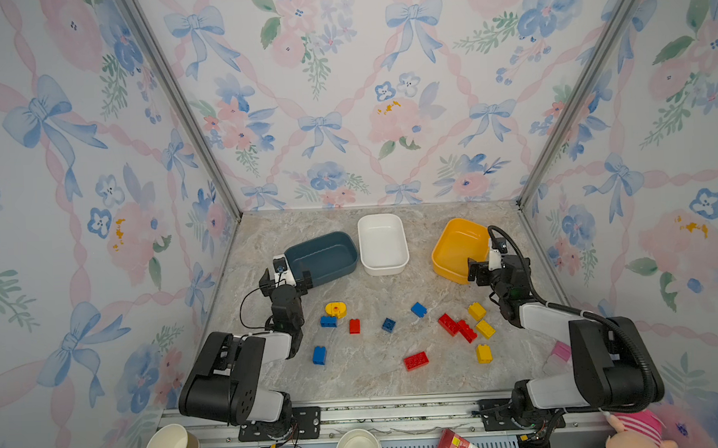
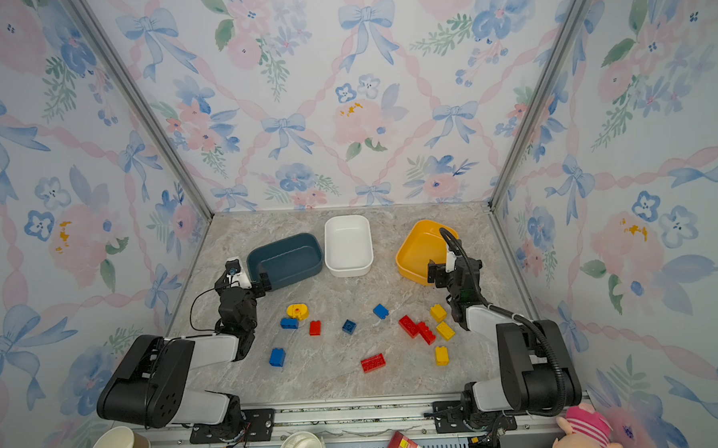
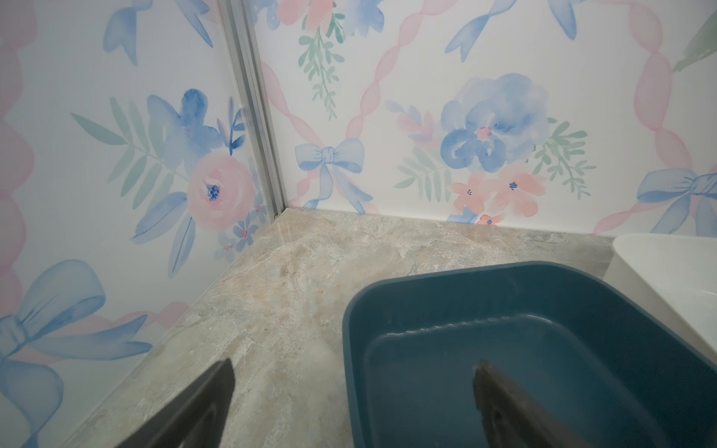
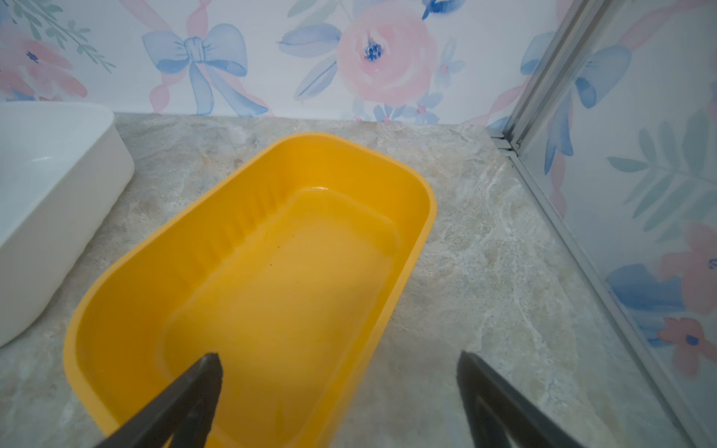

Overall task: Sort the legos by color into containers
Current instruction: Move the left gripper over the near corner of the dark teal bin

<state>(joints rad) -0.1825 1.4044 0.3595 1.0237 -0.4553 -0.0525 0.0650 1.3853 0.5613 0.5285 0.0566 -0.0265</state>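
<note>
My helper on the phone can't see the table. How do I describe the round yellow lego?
Find the dark blue tub at the back left of the table. In front of it lies the round yellow lego, right next to a blue brick. It is the only rounded piece; the other yellow legos are blocky and lie far right.

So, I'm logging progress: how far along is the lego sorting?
Done: nothing; the dark blue plastic tub, white plastic tub and yellow plastic tub are empty. In hand: nothing; left gripper and right gripper hover at the blue and yellow tubs, fingers spread. Left: all twelve red, blue and yellow studded plastic bricks on the marble-patterned table.
</note>
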